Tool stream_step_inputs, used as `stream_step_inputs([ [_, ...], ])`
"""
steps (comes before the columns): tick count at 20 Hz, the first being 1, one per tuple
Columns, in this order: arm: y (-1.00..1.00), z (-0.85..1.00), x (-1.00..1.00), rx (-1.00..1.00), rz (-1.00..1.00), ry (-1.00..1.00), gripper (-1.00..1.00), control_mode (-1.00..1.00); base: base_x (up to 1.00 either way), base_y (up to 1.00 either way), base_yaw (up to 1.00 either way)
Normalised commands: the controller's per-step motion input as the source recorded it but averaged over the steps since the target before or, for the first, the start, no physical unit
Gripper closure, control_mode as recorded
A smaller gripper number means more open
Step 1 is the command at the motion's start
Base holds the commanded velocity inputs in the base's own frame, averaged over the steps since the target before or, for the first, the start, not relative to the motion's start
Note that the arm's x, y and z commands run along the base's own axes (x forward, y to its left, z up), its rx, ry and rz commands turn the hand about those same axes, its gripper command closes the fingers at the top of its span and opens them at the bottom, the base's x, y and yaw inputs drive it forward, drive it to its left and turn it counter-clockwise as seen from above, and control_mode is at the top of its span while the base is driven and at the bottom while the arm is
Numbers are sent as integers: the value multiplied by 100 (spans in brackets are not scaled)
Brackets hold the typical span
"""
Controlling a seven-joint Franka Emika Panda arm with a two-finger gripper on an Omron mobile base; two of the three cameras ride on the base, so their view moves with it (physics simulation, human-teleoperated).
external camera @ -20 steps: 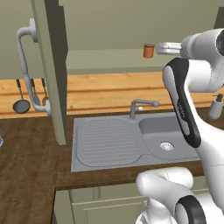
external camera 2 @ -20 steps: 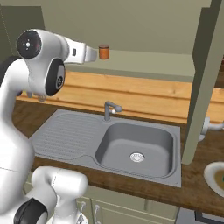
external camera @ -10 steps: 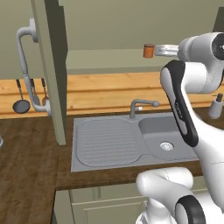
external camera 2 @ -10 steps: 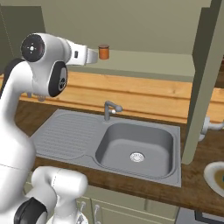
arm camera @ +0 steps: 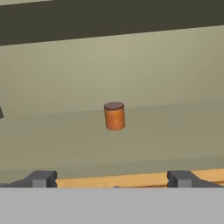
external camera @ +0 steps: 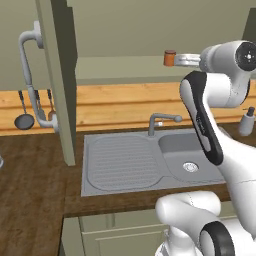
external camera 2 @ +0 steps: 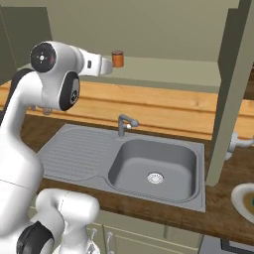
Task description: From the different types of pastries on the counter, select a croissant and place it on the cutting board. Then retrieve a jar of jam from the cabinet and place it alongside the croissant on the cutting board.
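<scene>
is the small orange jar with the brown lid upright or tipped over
Upright: the small orange-red jar stands on its base on the cabinet shelf, brown lid on top.

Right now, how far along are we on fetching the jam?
Already done: the cabinet door stands open, and the jar of jam sits upright on its shelf in plain sight. In hand: the hand is open and lined up with the jar, still short of it and holding nothing. Left: close in, grip the jar, and carry it to the cutting board.
</scene>
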Motion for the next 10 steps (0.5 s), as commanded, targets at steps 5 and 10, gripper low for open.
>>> stream_step_inputs([
  [5, 0, -1, 13, 0, 0, 0, -100, -100, 0, 0, 0],
  [10, 0, 0, 34, 0, 0, 0, -100, -100, 0, 0, 0],
])
